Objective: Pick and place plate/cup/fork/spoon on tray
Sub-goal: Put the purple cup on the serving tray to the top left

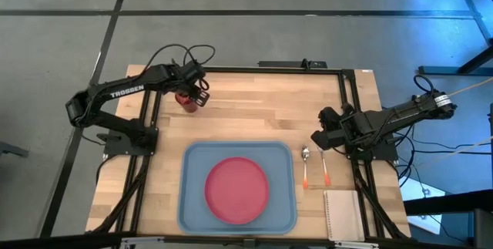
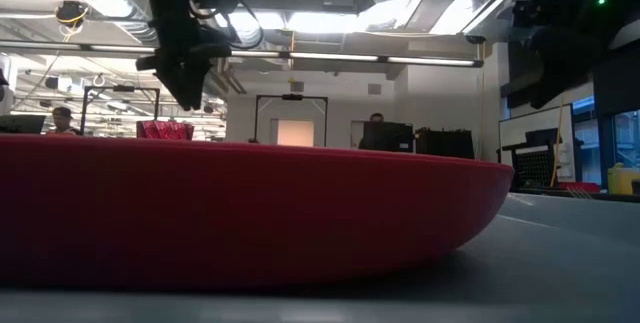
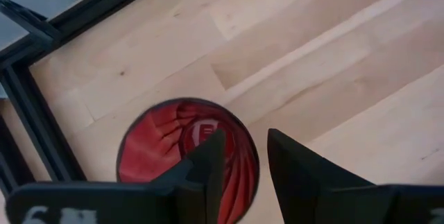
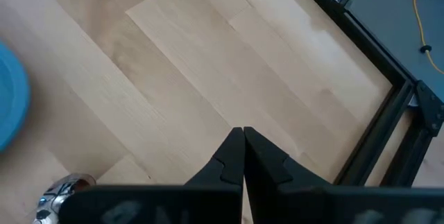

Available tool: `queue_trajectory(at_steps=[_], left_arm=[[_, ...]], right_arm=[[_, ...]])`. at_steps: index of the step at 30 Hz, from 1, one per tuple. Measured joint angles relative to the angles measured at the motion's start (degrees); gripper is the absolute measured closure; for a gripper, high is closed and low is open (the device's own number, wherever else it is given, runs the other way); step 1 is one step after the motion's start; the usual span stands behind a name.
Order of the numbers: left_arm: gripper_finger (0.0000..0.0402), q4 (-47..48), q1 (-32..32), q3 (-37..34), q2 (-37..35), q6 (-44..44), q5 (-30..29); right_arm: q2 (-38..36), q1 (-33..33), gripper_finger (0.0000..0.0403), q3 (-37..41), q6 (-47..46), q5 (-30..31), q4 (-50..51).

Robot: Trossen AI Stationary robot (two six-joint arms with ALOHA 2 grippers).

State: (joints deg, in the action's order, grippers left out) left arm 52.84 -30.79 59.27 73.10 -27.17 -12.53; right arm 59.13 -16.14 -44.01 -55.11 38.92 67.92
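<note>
On the worktop (image 1: 254, 110), our tray (image 1: 192, 203) already carries the plate (image 1: 237, 190); cup (image 1: 183, 99) step now. Our left claw (image 3: 241, 156), part-open, straddles its rim, empty; we must close, then lift.

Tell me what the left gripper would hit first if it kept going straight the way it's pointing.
Probably the cup. The left gripper points down at its open mouth, one finger over the inside, the other over the rim's edge. How far above it hangs is unclear.
</note>
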Motion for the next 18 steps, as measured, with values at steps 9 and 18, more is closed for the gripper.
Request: queue_trajectory(at_steps=[9,18], left_arm=[[0.0299,0.7,4.3,0.0,0.4,-2.7,-1.9],[0.0303,2.9,7.4,-0.1,3.7,-5.8,-8.4]], right_arm=[[0.0,0.0,0.0398,0.0,1.8,0.4,0.0],[0.0,0.0,0.0398,0.0,3.1,0.4,0.1]])
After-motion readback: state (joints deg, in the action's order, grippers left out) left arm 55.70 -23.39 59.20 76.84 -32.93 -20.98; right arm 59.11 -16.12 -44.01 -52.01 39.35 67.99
